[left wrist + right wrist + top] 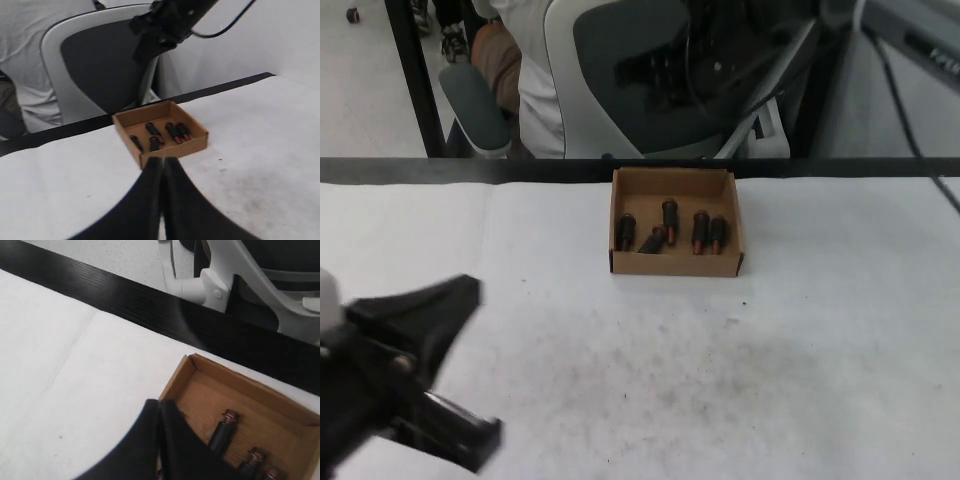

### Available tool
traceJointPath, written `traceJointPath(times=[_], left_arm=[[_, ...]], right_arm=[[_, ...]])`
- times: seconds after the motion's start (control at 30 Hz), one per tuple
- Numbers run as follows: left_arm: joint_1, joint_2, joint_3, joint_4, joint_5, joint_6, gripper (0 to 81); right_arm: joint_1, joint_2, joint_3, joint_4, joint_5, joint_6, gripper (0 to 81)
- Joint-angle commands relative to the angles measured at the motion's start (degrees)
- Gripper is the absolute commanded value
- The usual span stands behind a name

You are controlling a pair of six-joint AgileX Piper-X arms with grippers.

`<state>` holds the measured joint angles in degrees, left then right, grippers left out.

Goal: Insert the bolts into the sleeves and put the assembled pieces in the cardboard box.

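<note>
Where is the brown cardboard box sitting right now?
High view: the open brown cardboard box sits at the far middle of the white bench, just short of the black strip along its far edge.

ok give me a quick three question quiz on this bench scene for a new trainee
1. True or false: the cardboard box is empty.
2. How many assembled pieces lie inside the box? A) three B) five C) eight
3. Fill in the missing word: in its own wrist view, the left gripper is ____, with nothing between its fingers.

Key: 1 false; 2 B; 3 shut
</note>
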<state>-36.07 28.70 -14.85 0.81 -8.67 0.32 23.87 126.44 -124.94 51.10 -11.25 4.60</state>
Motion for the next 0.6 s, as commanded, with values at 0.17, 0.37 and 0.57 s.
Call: traceJointPath(times=[0.17,0.37,0.57], left_arm=[[21.25,-2.81,-0.22,2.59,24.42,0.41,0.8],[33.26,-2.97,-1.85,2.83,28.16,1.47,0.8],[31.21,-3.33,-4.55,5.55,28.51,4.01,0.8]], right_arm=[[-0.19,-8.57,3.96,2.16,-0.67,-3.86,0.3],[-0.08,-18.17,16.40,1.00,-0.67,-6.31,0.3],[0.04,-34.11,37.78,-9.88,-0.41,-4.60,0.3]])
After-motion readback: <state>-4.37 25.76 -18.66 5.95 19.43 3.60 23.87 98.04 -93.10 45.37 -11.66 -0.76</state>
